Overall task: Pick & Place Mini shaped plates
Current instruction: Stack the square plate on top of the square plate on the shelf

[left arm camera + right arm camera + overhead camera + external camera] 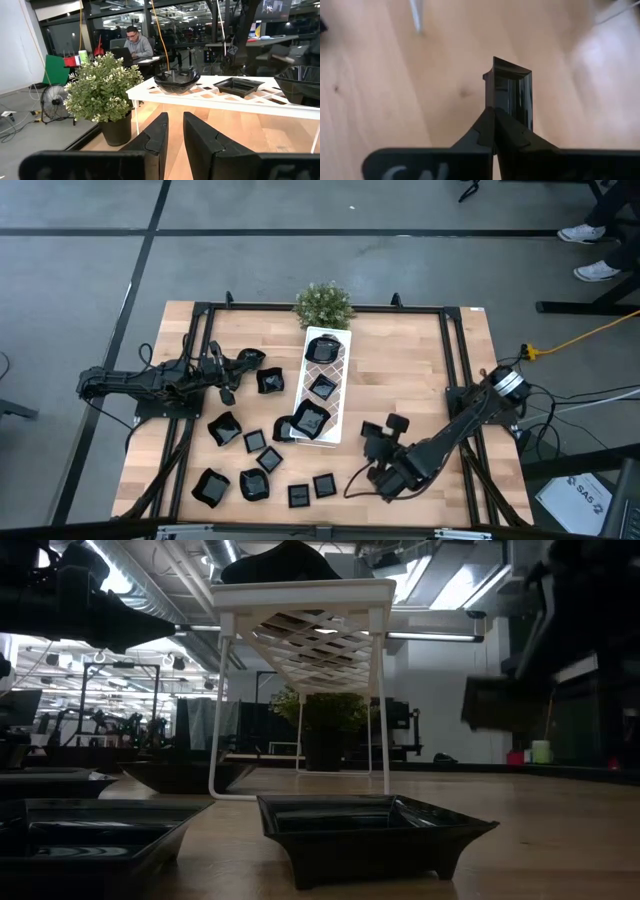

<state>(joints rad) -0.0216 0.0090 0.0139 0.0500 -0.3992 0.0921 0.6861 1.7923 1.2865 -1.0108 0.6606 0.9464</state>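
Several mini shaped plates [224, 428], small, black and glossy, lie scattered on the wooden table left of and below the white lattice tray [340, 370]. Three more plates [323, 348] sit on the tray, also seen in the left wrist view [176, 80]. My right gripper [493, 112] is shut on the rim of a small square plate [512, 95], held on edge above the wood at the table's lower right [397, 423]. My left gripper [174, 117] waits left of the tray, its fingers a narrow gap apart with nothing between them.
A green potted plant [323, 305] stands at the tray's far end. The tray [300, 595] stands raised on thin white legs, with a square plate [370, 830] lying in front of it. A black frame runs along the table's edges. A person [135, 45] sits at a desk far behind.
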